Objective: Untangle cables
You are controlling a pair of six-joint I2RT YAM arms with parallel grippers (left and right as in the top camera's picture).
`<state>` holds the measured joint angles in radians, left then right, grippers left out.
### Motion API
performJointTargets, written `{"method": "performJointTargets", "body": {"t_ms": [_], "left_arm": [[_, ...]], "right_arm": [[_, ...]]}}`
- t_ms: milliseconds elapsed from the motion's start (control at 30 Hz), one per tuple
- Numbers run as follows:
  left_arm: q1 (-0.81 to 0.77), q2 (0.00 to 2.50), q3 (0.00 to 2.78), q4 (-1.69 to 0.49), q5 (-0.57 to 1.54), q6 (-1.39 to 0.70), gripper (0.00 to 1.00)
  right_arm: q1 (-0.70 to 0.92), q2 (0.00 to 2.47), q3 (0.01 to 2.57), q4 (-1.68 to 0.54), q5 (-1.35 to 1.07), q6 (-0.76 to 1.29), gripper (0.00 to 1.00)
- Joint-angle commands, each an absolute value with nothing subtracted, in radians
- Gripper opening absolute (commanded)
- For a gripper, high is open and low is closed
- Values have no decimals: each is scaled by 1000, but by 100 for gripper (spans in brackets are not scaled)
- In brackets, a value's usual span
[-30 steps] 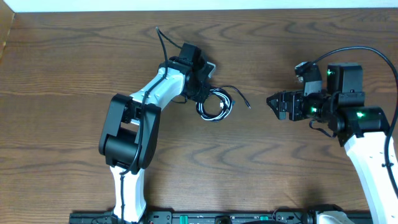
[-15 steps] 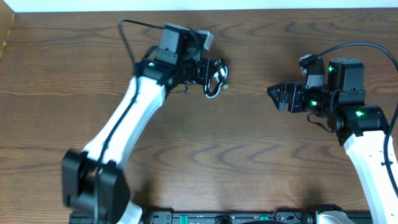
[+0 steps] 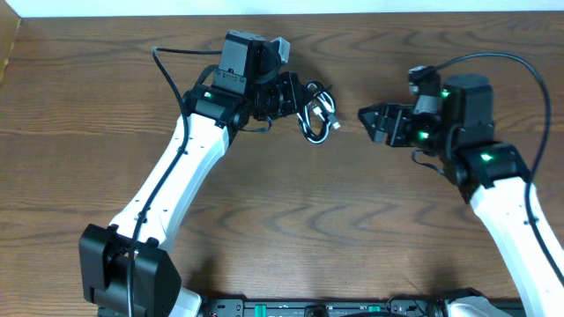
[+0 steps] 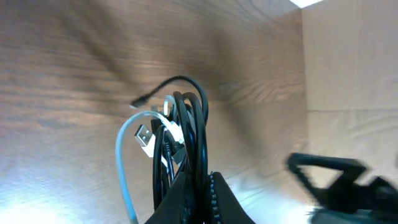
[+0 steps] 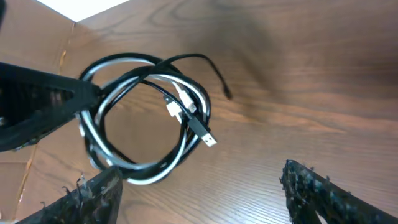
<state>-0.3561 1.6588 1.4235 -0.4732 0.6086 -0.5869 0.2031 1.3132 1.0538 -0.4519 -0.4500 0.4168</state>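
Left fingers (image 4: 200,194) clenched on the cables (image 3: 317,113); the bundle hangs from them as one coil, black strands with one white.

Right fingers (image 3: 368,121) spread, holding nothing, at 3 o'clock of the coil and near it.

Change over the last second:
- The coil has left its spot on the tabletop (image 3: 282,220) near centre and been carried toward 12 o'clock.
- It has then swung out to face the right arm.
- The right arm has closed in from 3 o'clock.

Judgement: handover set up, no strand separated yet.

Unclear:
- The grasp point is cut off at the bottom edge of the left wrist view.
- Black strand count and crossings are unreadable.
- One flat plug (image 5: 208,138) shows; the other ends are hard to trace.
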Motion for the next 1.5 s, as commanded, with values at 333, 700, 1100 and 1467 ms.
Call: {"method": "performJointTargets", "body": {"t_ms": [333, 700, 1100, 1467], "left_arm": [[-355, 1659, 1436, -469, 587, -1028, 8], [-355, 1659, 1436, -469, 585, -1246, 7], [-355, 1659, 1436, -481, 322, -1452, 7], [-355, 1659, 1436, -644, 328, -1399, 7]], "right_arm": [[302, 1399, 1065, -321, -621, 226, 70], [348, 1412, 1065, -246, -619, 223, 66], [374, 1417, 1065, -198, -507, 303, 66], [423, 1524, 1065, -229, -507, 88, 59]]}}
